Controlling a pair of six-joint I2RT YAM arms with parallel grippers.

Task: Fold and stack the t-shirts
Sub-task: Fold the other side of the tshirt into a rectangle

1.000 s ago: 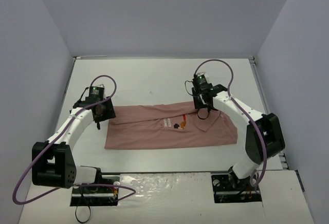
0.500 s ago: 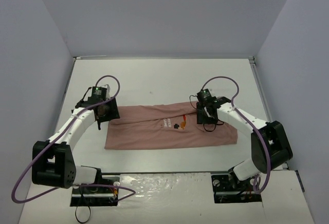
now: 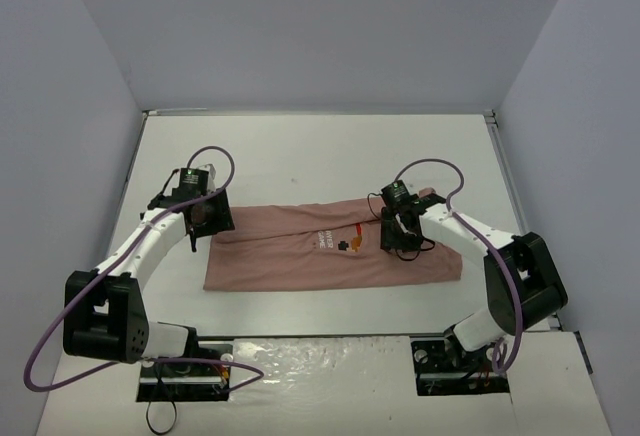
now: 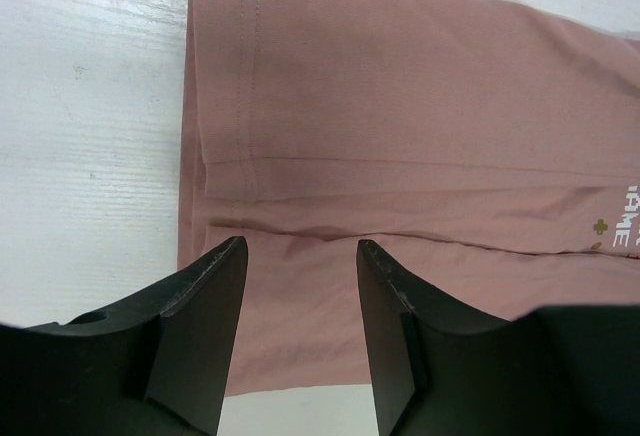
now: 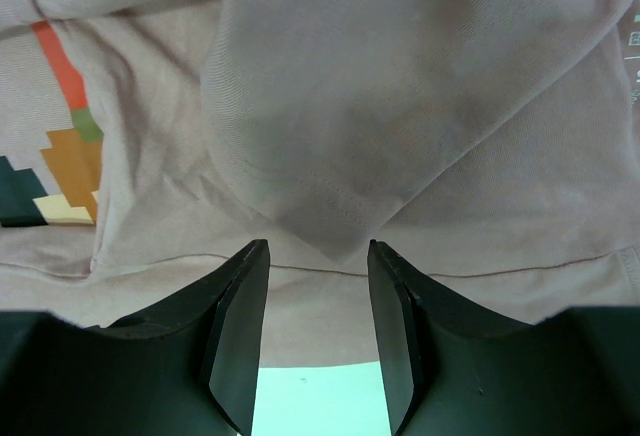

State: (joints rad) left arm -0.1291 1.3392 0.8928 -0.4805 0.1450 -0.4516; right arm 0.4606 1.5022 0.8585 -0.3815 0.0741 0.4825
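The dusty-pink t-shirt point(image 3: 290, 261) is lying flat across the mid table point(image 3: 300, 156) as a long band running left-right, w/ its chest graphic point(image 3: 346, 242) and white lettering point(image 3: 323, 239) facing up near the centre. The L gripper point(image 3: 207, 219) is hovering over the shirt's left end, jaws spread apart and holding nothing. In the left wrist view the L gripper point(image 4: 300, 254) is framing pink cloth point(image 4: 420, 106) btwn its dark fingers point(image 4: 200, 326), w/ a stitched hem running along the shirt's left edge, bare white table point(image 4: 90, 106) beside it and a bit of lettering point(image 4: 630, 226) showing at the right border. The R gripper point(image 3: 400, 240) is sitting low over the right part of the shirt, just right of the graphic, also w/ jaws parted and nothing clamped. In the right wrist view the R gripper point(image 5: 316, 251) is straddling the pointed corner of a folded sleeve flap point(image 5: 330, 186) lying on top of the shirt body point(image 5: 150, 246), w/ the graphic point(image 5: 60, 156) (orange, green and dark blocks) at the left and a strip of table point(image 5: 310, 396) below. Whether either gripper's fingertips are touching the cloth can't be told.
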